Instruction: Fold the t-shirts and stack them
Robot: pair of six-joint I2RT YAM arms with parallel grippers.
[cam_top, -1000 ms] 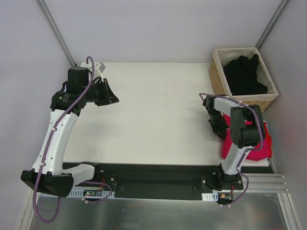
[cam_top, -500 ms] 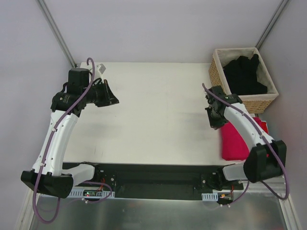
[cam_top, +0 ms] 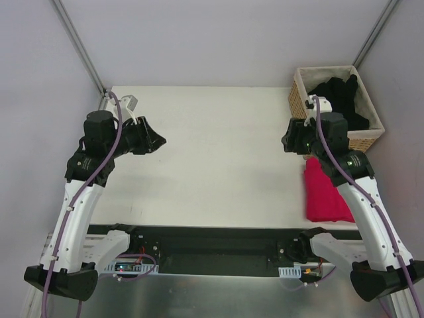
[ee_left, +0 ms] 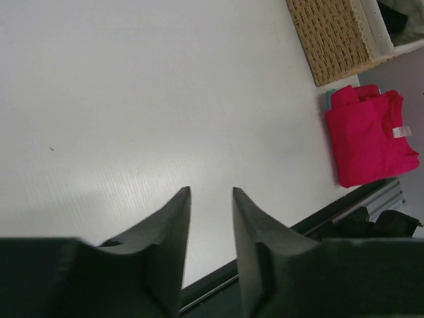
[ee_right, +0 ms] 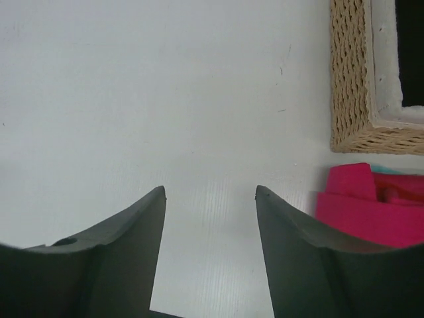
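Both grippers are empty and hang above the white table (cam_top: 218,152), touching nothing. The right gripper (ee_right: 210,189) has its two dark fingers spread wide, with bare tabletop showing between them. The left gripper (ee_left: 211,191) is parted by only a narrow gap, also with nothing in it. The left arm rises from its base at the near left edge, bends at the elbow and points its tool toward the middle of the table from the far left. The right arm reaches up from the near right edge, its wrist just beside the woven basket (cam_top: 301,109) and its tool facing inward. The basket sits at the far right corner, and the black t-shirts (cam_top: 338,103) lie heaped loosely inside it. Just in front of the basket, at the right edge of the table, the magenta-pink t-shirt (ee_left: 371,136) lies folded into a neat rectangle, partly under the right forearm in the top view. Its small white label (ee_left: 399,132) faces up.
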